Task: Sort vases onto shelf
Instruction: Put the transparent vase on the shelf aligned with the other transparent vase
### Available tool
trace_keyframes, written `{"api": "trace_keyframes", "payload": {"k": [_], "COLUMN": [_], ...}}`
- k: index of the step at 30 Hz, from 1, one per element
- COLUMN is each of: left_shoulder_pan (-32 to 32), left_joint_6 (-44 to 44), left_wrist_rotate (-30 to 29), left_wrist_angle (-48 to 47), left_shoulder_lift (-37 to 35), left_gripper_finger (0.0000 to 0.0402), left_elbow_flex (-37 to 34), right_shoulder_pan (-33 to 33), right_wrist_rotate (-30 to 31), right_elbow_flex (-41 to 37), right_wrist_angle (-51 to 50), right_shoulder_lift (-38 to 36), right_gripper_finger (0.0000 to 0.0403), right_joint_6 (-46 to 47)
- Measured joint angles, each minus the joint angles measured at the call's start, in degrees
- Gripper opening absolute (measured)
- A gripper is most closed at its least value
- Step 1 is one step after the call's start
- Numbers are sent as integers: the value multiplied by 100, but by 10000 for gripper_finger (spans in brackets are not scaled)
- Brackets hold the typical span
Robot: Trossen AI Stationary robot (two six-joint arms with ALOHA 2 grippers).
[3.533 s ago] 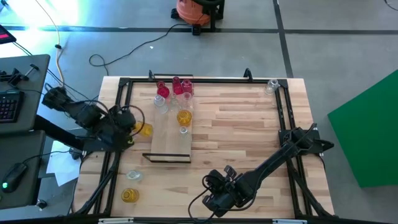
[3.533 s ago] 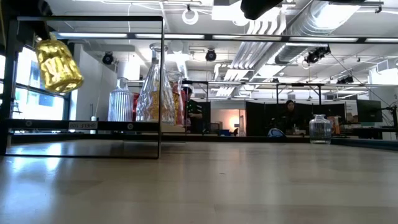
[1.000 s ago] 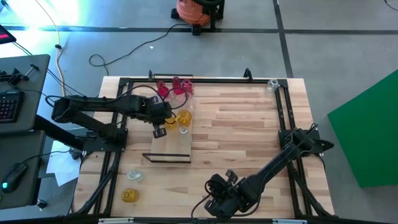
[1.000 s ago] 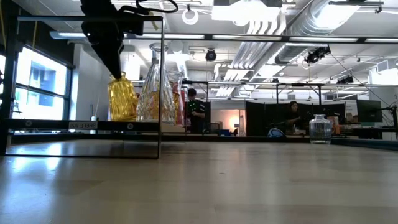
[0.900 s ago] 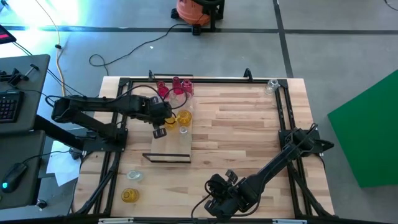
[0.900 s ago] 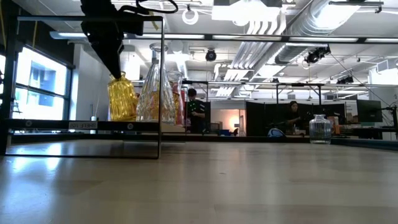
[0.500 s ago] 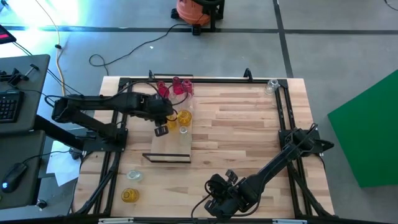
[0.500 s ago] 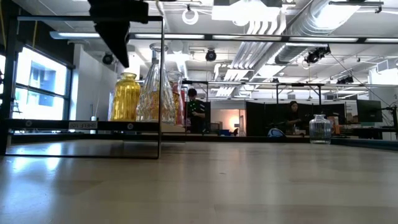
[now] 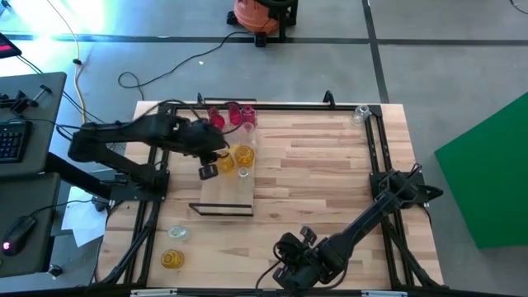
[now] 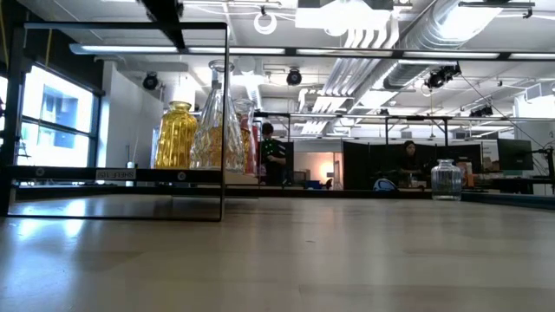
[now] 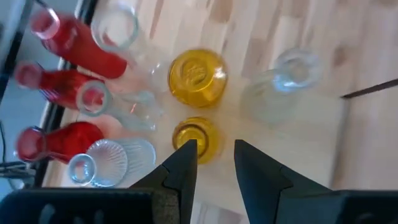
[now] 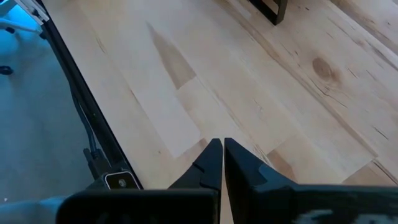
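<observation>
Left gripper (image 11: 211,163): hovers above the shelf (image 9: 216,194), jaws apart with nothing between them, directly over the small amber vase (image 11: 194,138).
Small amber vase: stands upright on the shelf, free of the jaws, just beside the larger amber vase (image 11: 198,77) and near a ribbed clear vase (image 11: 111,162).
Red vases (image 11: 76,51): three, grouped at the far end of the shelf, with clear ones among them.
Tall clear vase (image 10: 218,117): in the low view it stands upright beside the amber one (image 10: 177,134).
Still off the shelf: an amber vase (image 9: 171,259) and a clear vase (image 9: 177,234) on the tabletop (image 9: 322,173) near the front left frame; another clear vase (image 9: 360,112) at the far right corner.
Right gripper (image 12: 217,163): waits low over the bare front of the tabletop, jaws together, empty.
Handling, as I judge it: the vases look like thin glass, light, rigid, smooth and so slippery; they are brittle and easy to tip, and packed this closely a nudge could topple a neighbour.
Where to take hold: across the narrow neck, just under the lip, from straight above; the bulbous body looks too wide and rounded for a sure grip.
Progress: roughly two thirds sorted, three vases remaining.
</observation>
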Motion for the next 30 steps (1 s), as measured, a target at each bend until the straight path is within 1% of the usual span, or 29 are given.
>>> {"api": "trace_keyframes", "payload": {"k": [7, 11, 13, 16, 19, 21, 24, 26, 30], "left_shoulder_pan": [-607, -868, -1007, -1183, -1272, -1289, -1289, -1289, -1289], "left_joint_6": [-510, -1057, -1314, -1475, -1587, -1719, -2060, -2283, -2665], "left_wrist_rotate": [-327, -416, -458, -478, -666, -803, -1003, -1062, -1079], "left_wrist_angle": [-448, -518, -535, -621, -941, -1207, -1562, -1748, -1937], "left_shoulder_lift": [-431, -860, -1108, -1471, -1740, -1878, -2015, -2078, -2163], "left_gripper_finger": [95, 95, 95, 94, 94, 95, 94, 95, 94], "left_elbow_flex": [1261, 1743, 1807, 1813, 1813, 1813, 1811, 1810, 1810], "right_shoulder_pan": [5, 5, 3, -16, -119, -260, -530, -732, -1082], "right_wrist_rotate": [98, 95, 21, -345, -691, -761, -757, -652, -144], "right_elbow_flex": [0, 0, 0, 5, 11, 15, 15, 15, 17], "right_wrist_angle": [-36, -41, -55, -87, -163, -331, -547, -494, -220], "right_shoulder_lift": [0, 0, 0, -8, -124, -253, -488, -708, -1278], "right_gripper_finger": [0, 0, 0, 0, 0, 0, 0, 0, 0], "right_joint_6": [-61, -142, -153, -275, -765, -1077, -1479, -1822, -2792]}}
